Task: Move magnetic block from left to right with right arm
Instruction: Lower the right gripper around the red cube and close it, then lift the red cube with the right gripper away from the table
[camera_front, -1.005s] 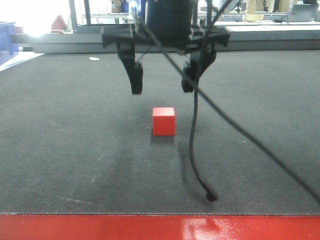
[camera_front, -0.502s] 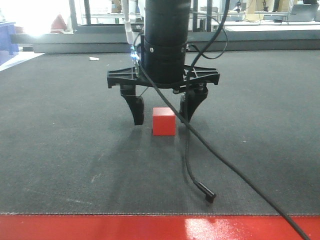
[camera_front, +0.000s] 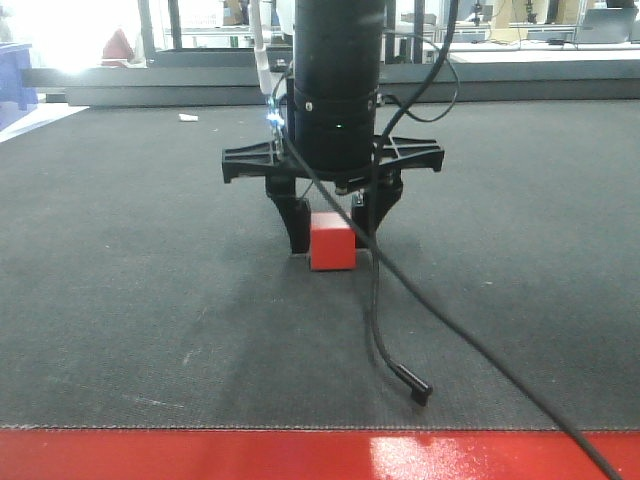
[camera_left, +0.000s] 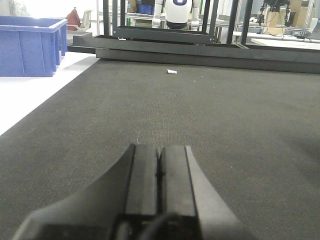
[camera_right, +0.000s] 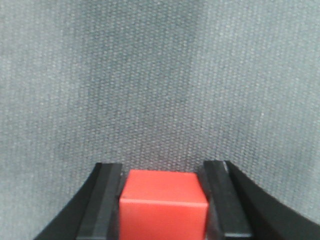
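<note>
The small red matte cube (camera_right: 162, 205) is sitting on the dark woven mat (camera_front: 150, 250), and the right gripper (camera_front: 331, 238) is clamping it on both sides. The left gripper (camera_left: 160, 155) is resting fully closed, holding nothing.

Red magnetic block (camera_front: 332, 245), plain matte cube (sharp edges), flat on dark mat (camera_front: 150, 290), pinched between fingers (camera_front: 297, 222)
</note>
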